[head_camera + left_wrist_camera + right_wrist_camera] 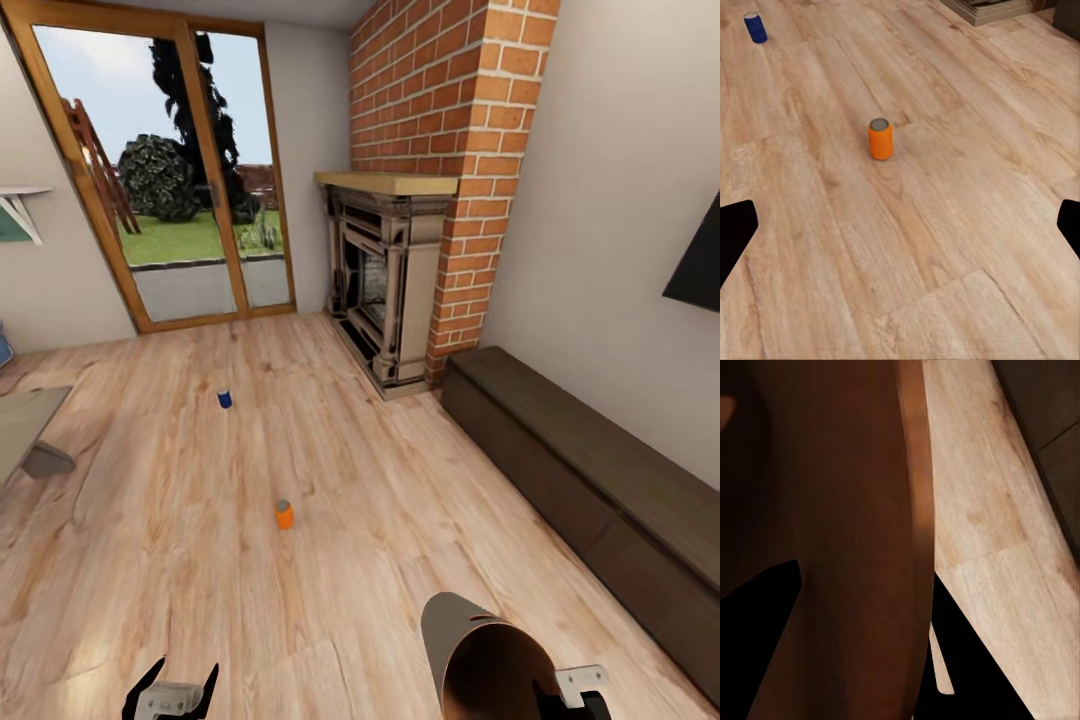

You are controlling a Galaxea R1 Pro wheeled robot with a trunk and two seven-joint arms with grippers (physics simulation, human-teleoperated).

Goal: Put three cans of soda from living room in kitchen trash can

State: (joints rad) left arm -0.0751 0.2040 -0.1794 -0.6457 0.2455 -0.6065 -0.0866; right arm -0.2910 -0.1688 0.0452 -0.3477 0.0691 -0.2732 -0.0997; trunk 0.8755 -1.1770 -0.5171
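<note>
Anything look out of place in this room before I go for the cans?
Yes: two soda cans stand upright on the bare wood floor, orange can nearer, blue can farther. The trash can is tilted in the right gripper, off the floor.

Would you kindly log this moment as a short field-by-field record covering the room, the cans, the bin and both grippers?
room: living room with wood-plank floor, brick fireplace, glass patio door
orange can: upright on the floor, nearer the robot
blue can: upright on the floor, farther off, toward the door
third can: not identified
trash can: tilted, with the right gripper closed over its rim
left gripper: open, empty, low above the floor
</note>
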